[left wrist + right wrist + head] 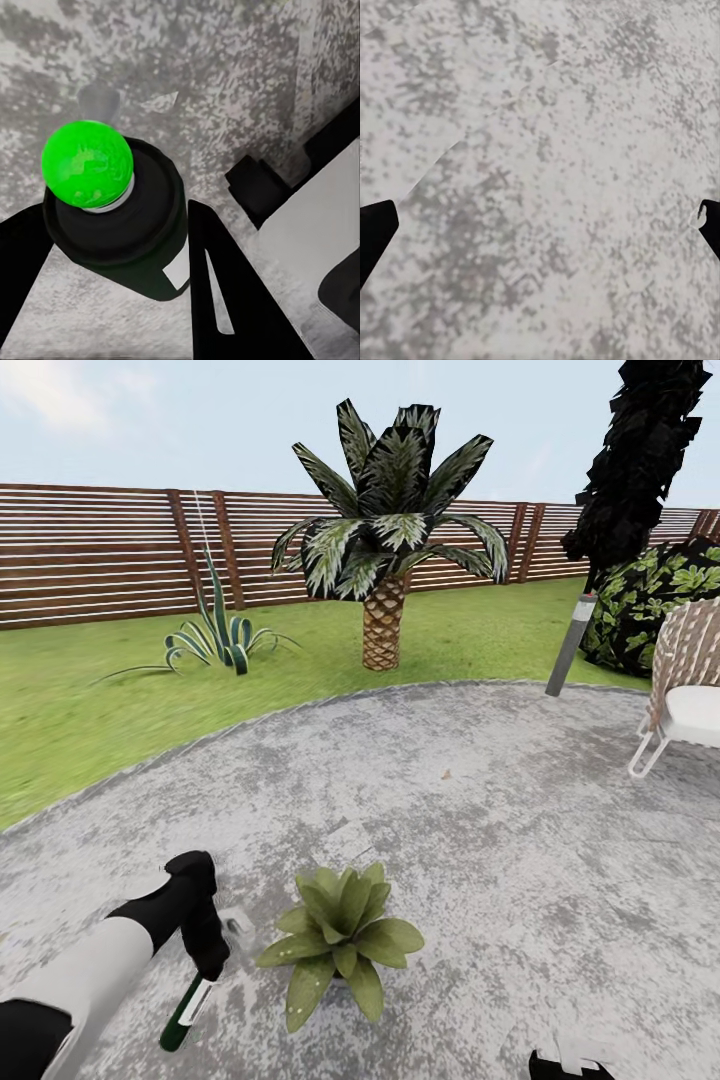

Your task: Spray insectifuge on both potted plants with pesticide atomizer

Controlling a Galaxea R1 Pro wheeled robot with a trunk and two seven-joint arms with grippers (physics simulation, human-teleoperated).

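Observation:
The pesticide atomizer (187,1005), a slim dark green bottle with a white label band, hangs tilted just above the grey patio (480,800), and my left gripper (208,968) is shut on its upper part. In the left wrist view the bottle's bright green cap (88,165) tops its dark body (131,236), with a black finger (225,300) on either side. One potted plant (342,938), a low rosette of broad green leaves, stands on the patio just right of the bottle. My right gripper (540,229) is open over bare patio, its tips far apart; a part of it shows at the head view's lower edge (568,1066).
A palm (385,560) and a spiky plant (215,635) stand on the lawn (80,710) before the slat fence (100,550). At right are a grey bollard lamp (570,645), dark bushes (660,600) and a white chair (690,705). The patio stretches wide ahead.

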